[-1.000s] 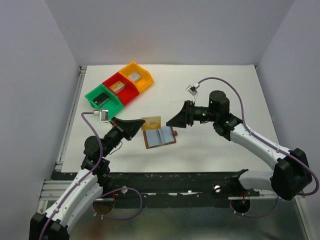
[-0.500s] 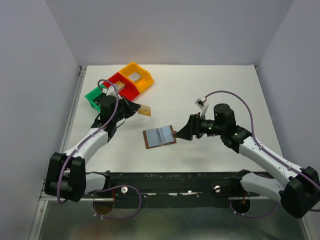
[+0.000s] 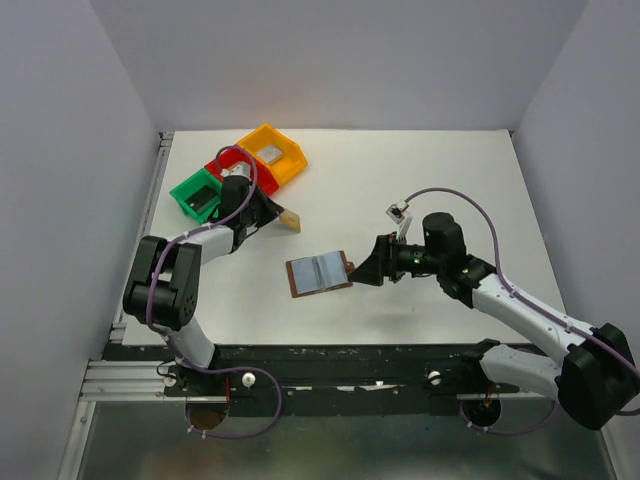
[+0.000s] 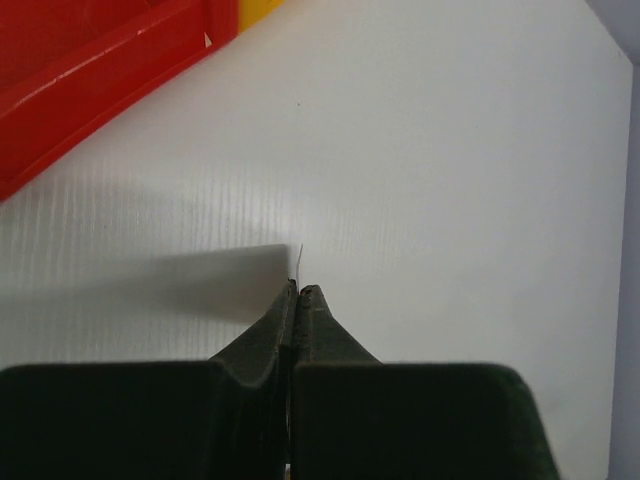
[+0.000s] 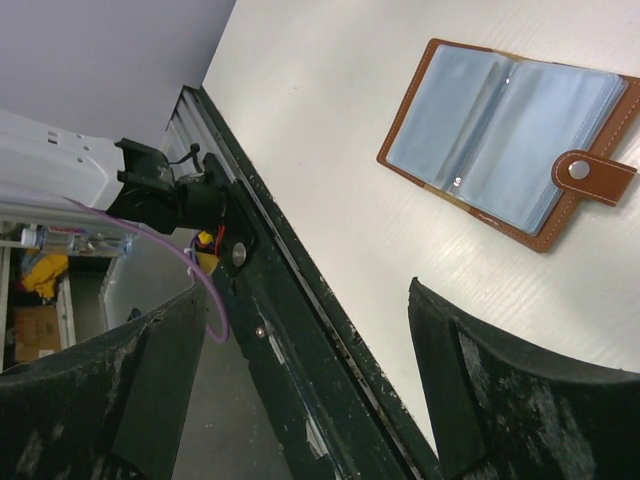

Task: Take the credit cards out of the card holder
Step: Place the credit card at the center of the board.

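Jaws of the left gripper (image 3: 272,213) are pressed fully together on one edge of a thin gold-tan rectangular credit card (image 3: 290,221). In the left wrist view the card shows only as a fine sliver edge-on between the tips. Jaws of the right gripper (image 3: 362,270) stand wide apart and hold nothing.

The small brown leather bifold card holder (image 5: 505,140) lies opened flat near the middle of the white tabletop (image 3: 420,180), with its light-blue inner faces up. Its opened long axis runs roughly left to right in the overhead view, the right end tipped slightly toward the far side, and the fold crosses that axis at mid-length. The small brown snap tab (image 5: 590,176) projects from the right-hand end and points at the right gripper, which hovers higher up without visibly touching.

The gold-tan card is well apart from the holder, on its far left. It juts from the left jaws toward the tabletop's centre, and its free end is angled. Just behind it stands the row of green (image 3: 185,190), red (image 4: 100,60) and yellow (image 3: 293,158) plastic bins.

Progress, as judged: one card is out and in hand but not yet set down. The sleeves are too pale and glossy to tell whether cards remain inside, so the task looks early to midway. The open right jaws are still too high to steady the holder.
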### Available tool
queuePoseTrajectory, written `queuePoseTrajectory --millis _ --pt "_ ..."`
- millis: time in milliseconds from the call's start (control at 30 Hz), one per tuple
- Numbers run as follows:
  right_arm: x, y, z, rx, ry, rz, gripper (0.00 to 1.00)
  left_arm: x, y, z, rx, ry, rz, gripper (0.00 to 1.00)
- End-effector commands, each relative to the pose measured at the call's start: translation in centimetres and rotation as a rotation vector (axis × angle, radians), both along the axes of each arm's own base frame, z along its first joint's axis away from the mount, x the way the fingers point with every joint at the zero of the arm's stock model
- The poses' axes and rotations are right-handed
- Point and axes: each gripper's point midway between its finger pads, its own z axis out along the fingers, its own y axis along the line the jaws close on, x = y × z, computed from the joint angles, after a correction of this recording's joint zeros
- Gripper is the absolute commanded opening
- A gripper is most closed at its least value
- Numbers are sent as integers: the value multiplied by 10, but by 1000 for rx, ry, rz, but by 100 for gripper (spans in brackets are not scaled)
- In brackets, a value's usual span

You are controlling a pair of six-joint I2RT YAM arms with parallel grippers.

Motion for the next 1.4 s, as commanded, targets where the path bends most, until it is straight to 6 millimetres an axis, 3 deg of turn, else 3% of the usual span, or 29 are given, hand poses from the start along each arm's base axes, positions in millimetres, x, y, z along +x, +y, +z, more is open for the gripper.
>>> queuePoseTrajectory --millis 0,267,567,700,1133,1367 --pt "-5 5 -4 19 6 45 88 32 6 9 17 -59 8 0" --pt "-3 7 -3 8 7 56 88 50 6 0 -2 -41 -38 0" --pt "-2 7 -9 -4 23 57 88 43 5 -17 0 -11 -81 4" --pt "-2 7 -10 -6 27 58 88 40 4 -22 1 -2 -94 11" --pt "-2 6 -11 -14 30 46 88 40 20 -21 53 -1 -76 31" --pt "-1 5 -15 -25 42 39 88 43 34 -8 78 -23 -58 36"
